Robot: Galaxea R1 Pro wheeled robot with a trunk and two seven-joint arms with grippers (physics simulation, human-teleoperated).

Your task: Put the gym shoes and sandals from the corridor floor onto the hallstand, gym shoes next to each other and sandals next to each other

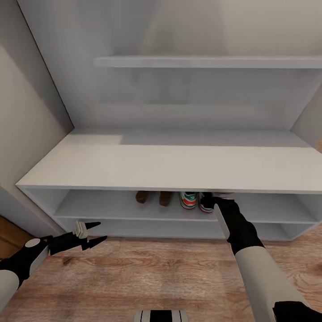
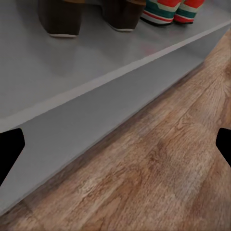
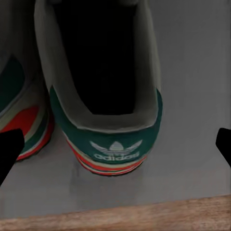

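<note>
**Right gripper spread wide behind the last sneaker on the shoe rack**

The right gripper [image 1: 213,200], low and right of centre in the head view, reaches under the bench top, its fingers apart and clamped on nothing; in the right wrist view the dark fingertips [image 3: 10,153] sit at the two side edges with the sneaker's heel between them, untouched as far as can be told. The shoe rack [image 1: 170,167] spans the middle of the frame, a pale grey bench with a tall back panel and a floating shelf across the top. The wood floor [image 1: 147,273] fills the bottom. The left gripper [image 1: 91,233], at lower left, hangs over the boards with its fingers parted, holding nothing. On the upper open shelf, centre frame, all four shoes stand heels outward: the two sandals [image 1: 153,197] side by side at left, the two sneakers [image 1: 196,201] side by side just to their right. The pairs look correctly grouped and off the floor, so the job seems all but done. The sneakers should be light, with a soft upper and a firm heel cup [image 3: 115,139]; the heel collar is the likely hold. The sandals look stiffer, best pinched at the strap or heel.
</note>
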